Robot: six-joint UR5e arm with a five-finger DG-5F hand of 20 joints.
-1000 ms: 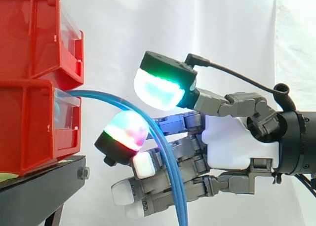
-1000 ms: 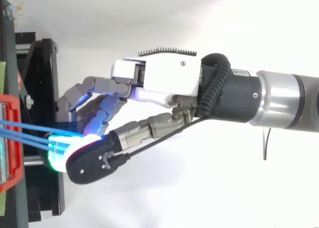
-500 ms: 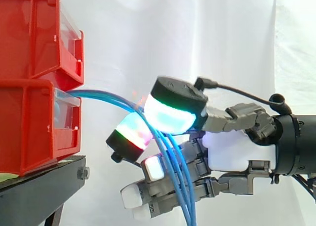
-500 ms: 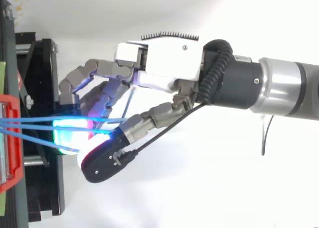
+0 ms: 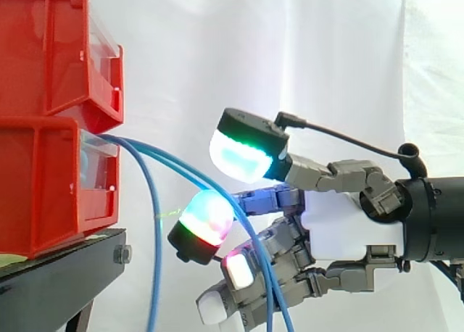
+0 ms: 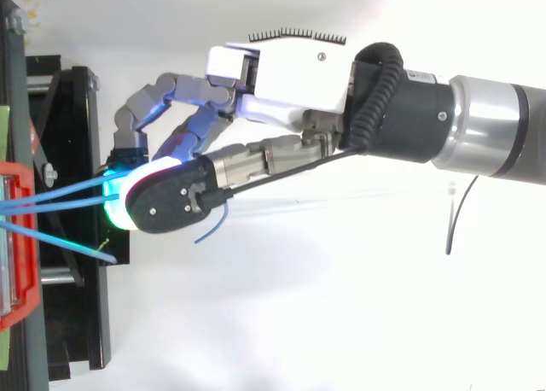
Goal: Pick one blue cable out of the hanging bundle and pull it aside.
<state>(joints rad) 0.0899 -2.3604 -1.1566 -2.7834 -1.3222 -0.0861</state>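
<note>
Blue cables (image 5: 180,163) leave the lower red bin (image 5: 43,187), two arching into my hand (image 5: 348,223), whose curled fingers (image 5: 239,272) and thumb stand apart round them, while a third cable (image 5: 155,259) hangs straight down near the bin.

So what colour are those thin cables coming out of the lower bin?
Blue, every one of the cables; clearest in the side view, drooping from the red bin.

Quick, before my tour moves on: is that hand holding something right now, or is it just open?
The hand: partly open, two blue cables passing ungripped between thumb and fingers; a third blue cable hangs free beside the red bin.
</note>
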